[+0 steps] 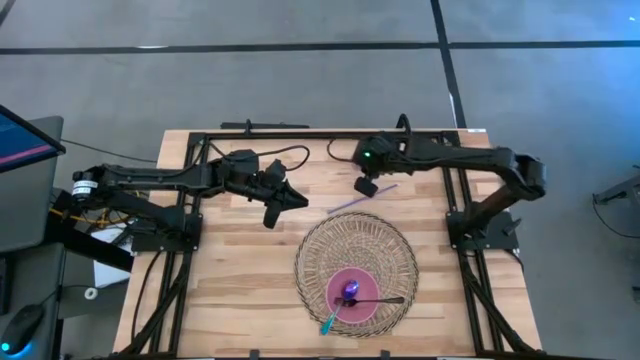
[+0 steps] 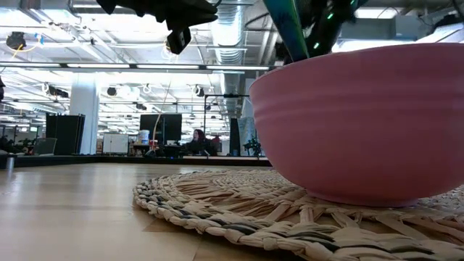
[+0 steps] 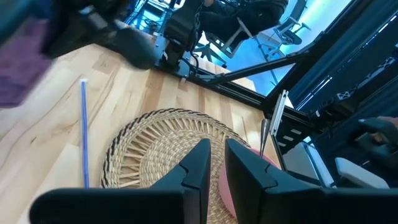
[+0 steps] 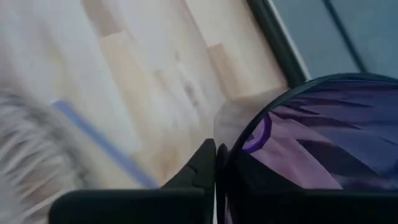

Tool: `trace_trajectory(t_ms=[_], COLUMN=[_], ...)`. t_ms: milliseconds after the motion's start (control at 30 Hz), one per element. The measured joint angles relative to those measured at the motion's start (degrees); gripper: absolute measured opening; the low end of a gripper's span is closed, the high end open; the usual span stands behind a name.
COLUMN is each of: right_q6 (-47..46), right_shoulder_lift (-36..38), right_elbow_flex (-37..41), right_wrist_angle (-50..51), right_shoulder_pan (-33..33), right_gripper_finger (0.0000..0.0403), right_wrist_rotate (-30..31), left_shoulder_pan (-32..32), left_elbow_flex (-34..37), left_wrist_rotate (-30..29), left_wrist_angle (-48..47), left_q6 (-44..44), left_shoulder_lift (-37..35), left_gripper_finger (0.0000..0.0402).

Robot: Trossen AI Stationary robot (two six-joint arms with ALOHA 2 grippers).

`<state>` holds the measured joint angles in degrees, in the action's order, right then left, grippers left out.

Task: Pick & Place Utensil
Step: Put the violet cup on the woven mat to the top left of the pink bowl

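Observation:
A thin lavender-blue stick utensil lies flat on the wood just beyond the woven mat. It shows again in the left wrist view and the right wrist view. On the mat stands a pink bowl holding a purple spoon, a dark handle and a teal one. My right gripper hangs shut above the stick's right part. In its wrist view a dark, purple-tinted rounded shape covers one finger. My left gripper hovers left of the stick, open by a narrow gap.
The round woven mat fills the table's near middle, with the bowl at its near side. A black frame edges the far and side borders. Bare wood lies to the left of the mat and between the two grippers.

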<state>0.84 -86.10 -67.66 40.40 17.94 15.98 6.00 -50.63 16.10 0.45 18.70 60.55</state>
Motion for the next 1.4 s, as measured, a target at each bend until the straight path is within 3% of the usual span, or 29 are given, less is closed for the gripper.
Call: trace_trajectory(t_ms=[333, 500, 900, 1400], right_q6=[-14.1, -17.8, -24.3, -26.5], right_shoulder_lift=[13.2, 15.7, 8.2, 0.7], right_elbow_flex=[0.0, 0.0, 0.0, -0.2], right_wrist_angle=[15.3, 18.1, 19.4, 16.9], right_shoulder_pan=[-9.6, -15.5, -27.3, -30.3], right_gripper_finger=[0.0008, 0.0005, 0.0008, 0.0016], right_wrist_rotate=[-12.4, -17.2, -19.1, -17.4], left_shoulder_pan=[0.0, 0.0, 0.0, 0.0], left_elbow_flex=[0.0, 0.0, 0.3, 2.7], left_wrist_rotate=[-0.9, -1.5, -2.6, -2.8], left_wrist_angle=[0.0, 0.0, 0.0, 0.1], left_q6=[0.0, 0.0, -0.9, -0.5], left_shoulder_lift=[0.0, 0.0, 0.0, 0.1], left_gripper_finger=[0.0049, 0.0049, 0.0049, 0.0049])
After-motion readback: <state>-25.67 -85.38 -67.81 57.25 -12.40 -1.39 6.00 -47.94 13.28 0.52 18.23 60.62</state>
